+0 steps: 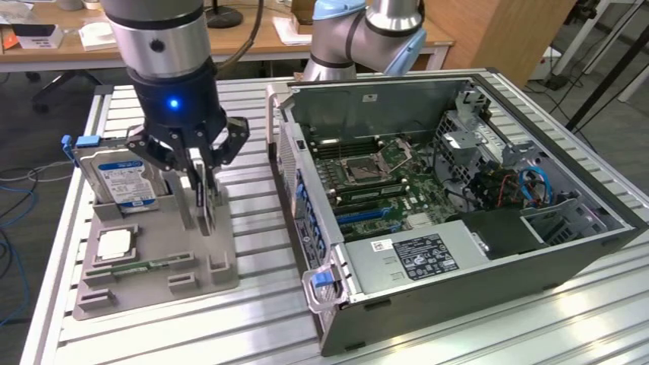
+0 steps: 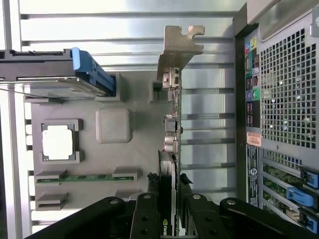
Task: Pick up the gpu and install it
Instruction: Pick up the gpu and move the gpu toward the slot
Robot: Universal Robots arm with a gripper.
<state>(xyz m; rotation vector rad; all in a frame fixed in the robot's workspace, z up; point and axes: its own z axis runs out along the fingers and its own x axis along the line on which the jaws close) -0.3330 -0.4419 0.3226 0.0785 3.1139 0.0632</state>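
Claw grips the gpu from above, fingers pressed to either face of the card, which hangs on edge above the grey tray, just beside the hard drive. Tray and open computer case share the slatted surface, the case towards the exterior view's right.

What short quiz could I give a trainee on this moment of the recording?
1. True or false: the gpu already sits inside the computer case.
2. What is the gripper closed on? A) hard drive B) gpu C) memory stick
3. Fill in: the gpu hangs on edge above a grey ____ beside the case.
Key: 1 false; 2 B; 3 holder.
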